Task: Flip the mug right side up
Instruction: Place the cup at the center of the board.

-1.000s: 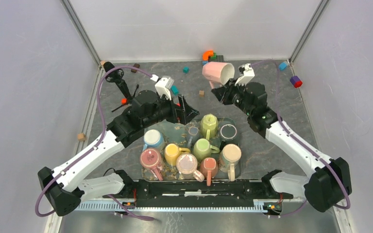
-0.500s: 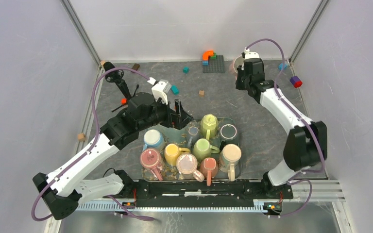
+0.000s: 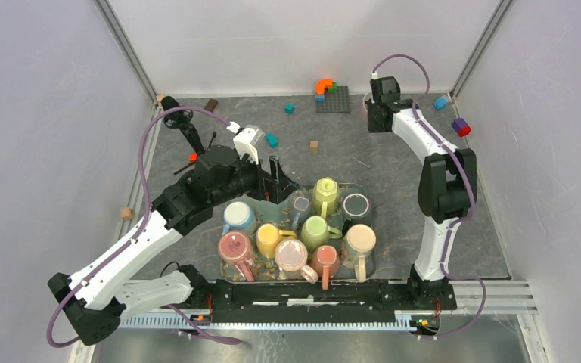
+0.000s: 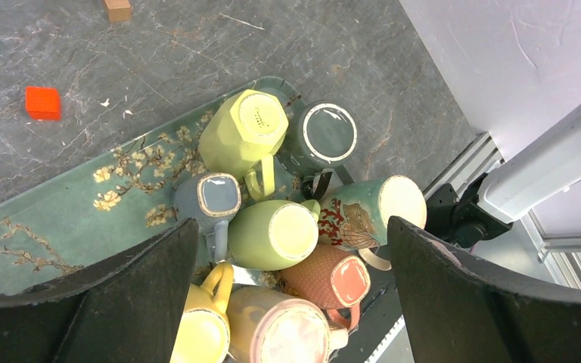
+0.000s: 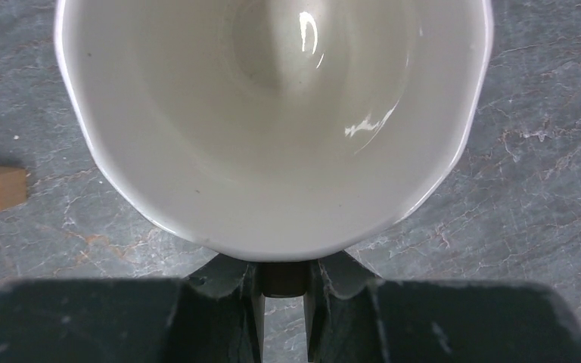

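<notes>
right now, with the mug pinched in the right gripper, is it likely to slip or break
The mug looks glazed, with bright glints inside: probably rigid, slick, and breakable if dropped. The right gripper pinches only a narrow part beside its rim, so it may pivot in the grip.

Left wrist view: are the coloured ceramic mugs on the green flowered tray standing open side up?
No, the coloured ceramic mugs on the green flowered tray show closed bases, not openings.

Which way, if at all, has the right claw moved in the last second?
Yes. The right claw went back and rightward, now just right of the grey building plate, shut on the mug.
</notes>
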Controlling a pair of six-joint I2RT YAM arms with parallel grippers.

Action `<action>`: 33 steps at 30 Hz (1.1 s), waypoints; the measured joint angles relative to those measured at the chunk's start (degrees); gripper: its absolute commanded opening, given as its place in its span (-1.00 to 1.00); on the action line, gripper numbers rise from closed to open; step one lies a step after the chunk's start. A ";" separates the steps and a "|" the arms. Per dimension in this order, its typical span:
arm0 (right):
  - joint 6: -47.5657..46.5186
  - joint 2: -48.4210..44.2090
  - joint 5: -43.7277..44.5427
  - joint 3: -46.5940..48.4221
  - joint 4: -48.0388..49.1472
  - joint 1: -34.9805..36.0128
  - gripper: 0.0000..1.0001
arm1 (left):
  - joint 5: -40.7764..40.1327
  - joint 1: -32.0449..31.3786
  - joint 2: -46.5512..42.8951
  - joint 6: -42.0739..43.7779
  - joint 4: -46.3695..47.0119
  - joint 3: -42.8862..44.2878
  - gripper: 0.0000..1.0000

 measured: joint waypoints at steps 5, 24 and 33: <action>-0.24 4.24 -0.61 3.17 -1.97 -0.74 -1.00 | -0.02 0.00 0.00 0.00 -0.68 0.00 0.99; -0.17 9.14 -6.12 4.61 -4.79 -4.02 -0.39 | -0.07 0.00 0.00 -0.04 -1.29 -0.11 0.99; -0.15 9.18 -6.21 7.28 -3.04 -4.00 -0.05 | -0.07 0.00 0.00 -0.04 -1.68 -0.11 0.99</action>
